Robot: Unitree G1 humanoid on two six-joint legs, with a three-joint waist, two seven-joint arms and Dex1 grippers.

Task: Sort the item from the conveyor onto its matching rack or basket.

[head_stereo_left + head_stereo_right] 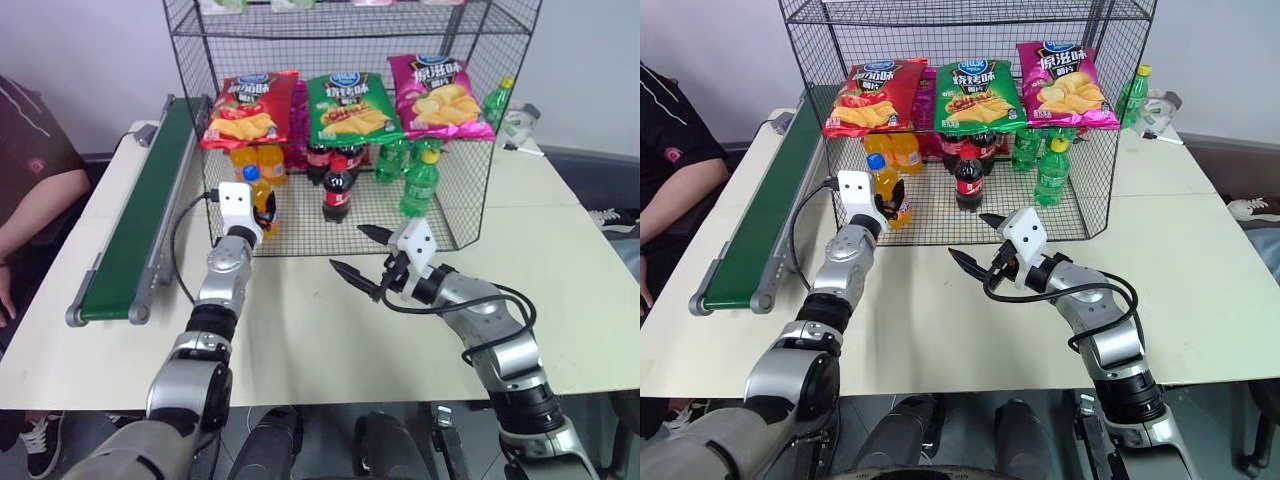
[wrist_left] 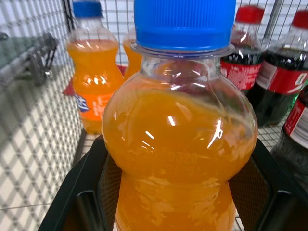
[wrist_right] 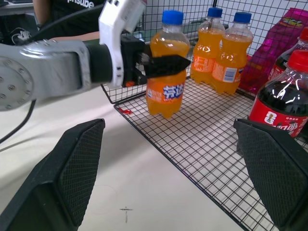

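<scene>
At the front lip of the rack (image 1: 350, 120), the left pincer (image 3: 161, 65) clamps the orange soda bottle (image 3: 167, 72) around its waist, upright, its base at or just above the wire floor; which, I cannot tell. That spot suits it: two like bottles (image 3: 224, 53) stand just behind. Over the worktop (image 1: 330, 330), the right pincer (image 1: 365, 250) hangs wide and empty, clear of the cola bottle (image 1: 338, 190). Well apart lies the conveyor (image 1: 140, 220).

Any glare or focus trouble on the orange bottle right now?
Left wrist view: white glints streak the orange soda bottle, and the cola bottles behind look soft. Right wrist view: the bottle sits crisp in the left gripper, label readable; the right gripper fingers loom dark in front.
</scene>
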